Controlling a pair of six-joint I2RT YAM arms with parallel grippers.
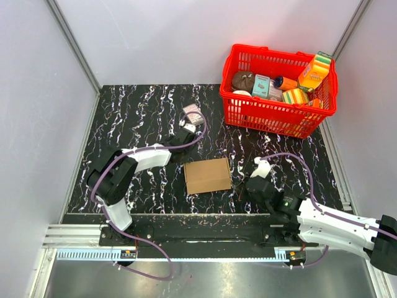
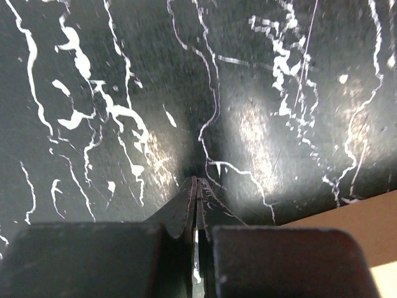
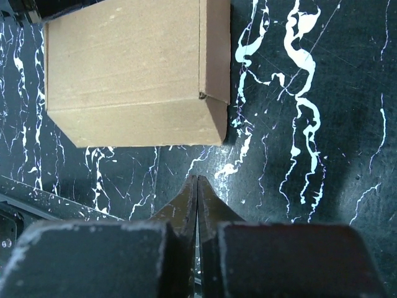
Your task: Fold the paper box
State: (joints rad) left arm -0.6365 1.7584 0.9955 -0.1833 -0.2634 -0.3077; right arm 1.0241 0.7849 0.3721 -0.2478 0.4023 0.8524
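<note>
Carton check. Found paper box [image 1: 207,176] folded up, untouched, lying between arms. Noted left gripper [image 2: 196,183] and right gripper [image 3: 196,180] fully closed, holding nothing. Recommended pressing its slack corner flush with closed tips.

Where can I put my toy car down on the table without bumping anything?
Best: the bare far-left corner of the table, beyond the left arm. Also the strip between the paper box and the red basket. Crowded: the near edge, where both arms flank the box.
</note>
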